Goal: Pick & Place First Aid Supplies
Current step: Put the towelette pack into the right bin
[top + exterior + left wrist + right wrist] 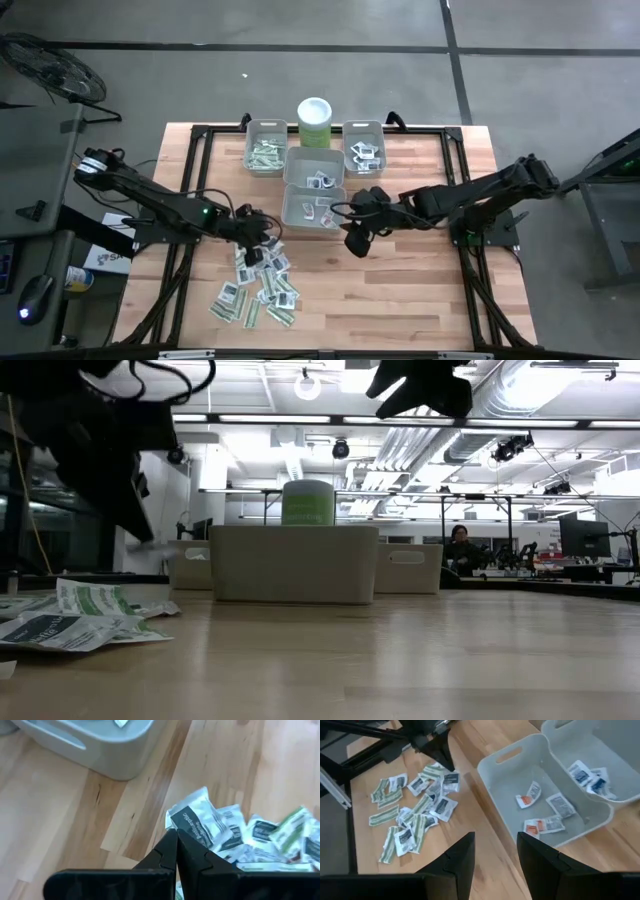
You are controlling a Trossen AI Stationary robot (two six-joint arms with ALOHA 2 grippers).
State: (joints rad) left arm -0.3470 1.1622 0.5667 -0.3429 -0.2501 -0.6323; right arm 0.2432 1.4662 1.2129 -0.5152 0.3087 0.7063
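The first aid supplies are small flat packets, white squares with dark print and pale green strips, lying in a loose pile on the wooden table's near left part, also visible as the pile. My left gripper hangs just above the pile's far end, shut on one white square packet. My right gripper stands open in the air beside the nearest grey bin, nothing between its fingers. My left gripper pinches the white square packet by its near edge between its two shut fingertips. The fingers slant down from the table's left side. The packet sticks out beyond the tips, above the pile; whether it hangs clear of the other packets I cannot tell.
Four grey bins stand at the table's far middle: one with green strips, one with white packets, two more in front. The nearest bin holds a few white and orange-marked packets. A pale green white-lidded canister stands behind them.
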